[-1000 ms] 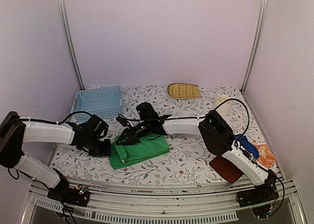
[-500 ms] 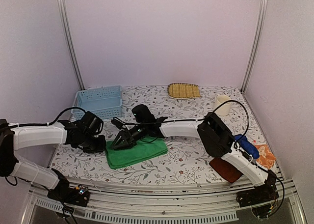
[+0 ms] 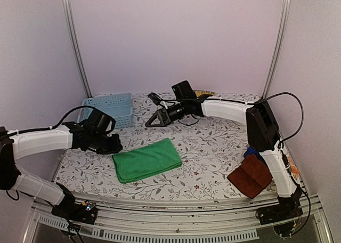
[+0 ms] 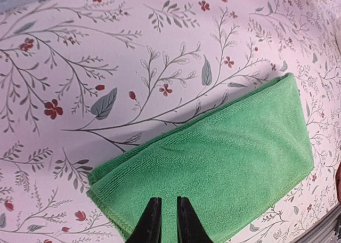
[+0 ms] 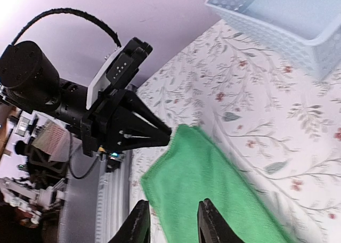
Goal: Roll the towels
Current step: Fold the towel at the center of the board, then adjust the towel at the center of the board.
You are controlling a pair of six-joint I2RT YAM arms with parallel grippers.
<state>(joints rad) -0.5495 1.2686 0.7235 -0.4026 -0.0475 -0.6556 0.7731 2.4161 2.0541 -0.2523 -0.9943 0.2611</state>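
My left end effector [image 4: 164, 221], nearly clenched and empty, hovers over the green towel [image 3: 147, 160], folded flat on the counter [image 3: 213, 158].

text: none legible | labels: none | brands: none | numbers: none | signs: none

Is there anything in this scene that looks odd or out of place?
No: the reddish-brown towel lies flat by the table's near right edge. The green towel lies neatly folded.
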